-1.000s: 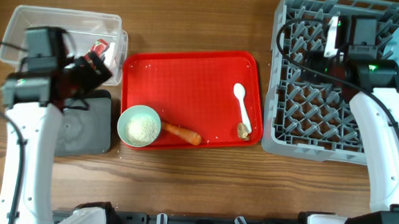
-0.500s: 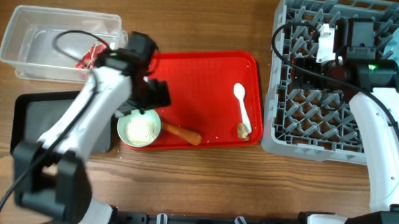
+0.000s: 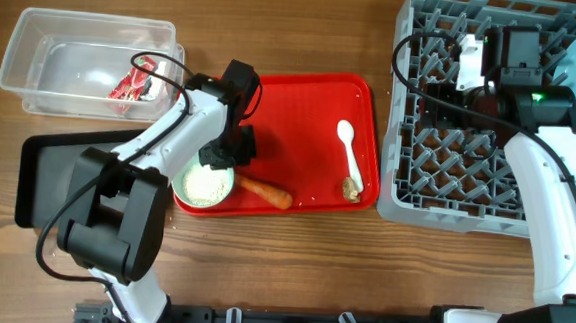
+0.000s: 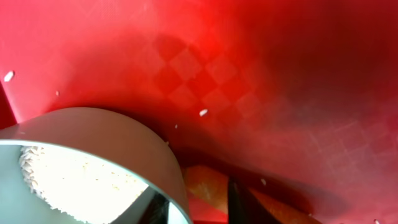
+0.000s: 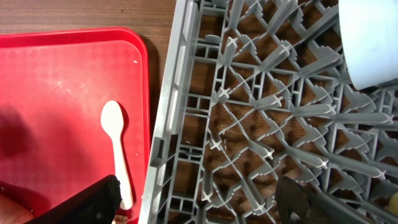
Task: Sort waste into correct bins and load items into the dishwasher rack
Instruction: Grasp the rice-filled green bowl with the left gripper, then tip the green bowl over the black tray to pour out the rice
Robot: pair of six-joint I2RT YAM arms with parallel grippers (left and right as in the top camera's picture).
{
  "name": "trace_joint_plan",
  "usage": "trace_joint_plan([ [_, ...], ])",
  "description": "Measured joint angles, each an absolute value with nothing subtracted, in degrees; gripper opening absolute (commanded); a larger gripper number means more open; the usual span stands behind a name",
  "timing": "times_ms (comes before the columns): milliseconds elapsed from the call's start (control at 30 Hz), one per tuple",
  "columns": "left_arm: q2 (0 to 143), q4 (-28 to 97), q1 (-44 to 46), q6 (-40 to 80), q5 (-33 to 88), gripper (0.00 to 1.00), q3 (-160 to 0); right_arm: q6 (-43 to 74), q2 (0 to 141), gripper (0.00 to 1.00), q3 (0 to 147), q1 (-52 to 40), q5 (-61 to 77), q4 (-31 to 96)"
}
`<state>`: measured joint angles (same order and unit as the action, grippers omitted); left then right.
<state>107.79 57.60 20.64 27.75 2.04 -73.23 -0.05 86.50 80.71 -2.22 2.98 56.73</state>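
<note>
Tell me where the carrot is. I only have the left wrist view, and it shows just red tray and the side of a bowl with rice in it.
Observer: The carrot lies on the red tray, just right of the rice bowl, near the tray's front edge.
Operator: Is any waste binned yet?
Observer: Yes, the wrapper sits inside the clear tub.
Operator: And the spoon?
Observer: The white spoon is on the tray's right side, with a brown lump at its handle end.
</note>
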Motion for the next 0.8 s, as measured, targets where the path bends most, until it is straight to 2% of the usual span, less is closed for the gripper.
trace_joint_plan([
  [267, 107.81, 57.54, 20.64, 27.75, 2.02, 0.2, -73.19, -0.05, 86.5, 0.82, 80.71, -2.22, 3.01, 56.73],
  [367, 107.81, 57.14, 20.64, 27.94, 1.98, 0.04, -72.55, -0.05, 86.5, 0.82, 80.71, -2.22, 2.98, 56.73],
  [800, 107.39, 57.6, 20.43, 27.79, -0.34, 0.04, -72.16, -0.05, 86.5, 0.82, 80.71, -2.22, 2.98, 56.71],
])
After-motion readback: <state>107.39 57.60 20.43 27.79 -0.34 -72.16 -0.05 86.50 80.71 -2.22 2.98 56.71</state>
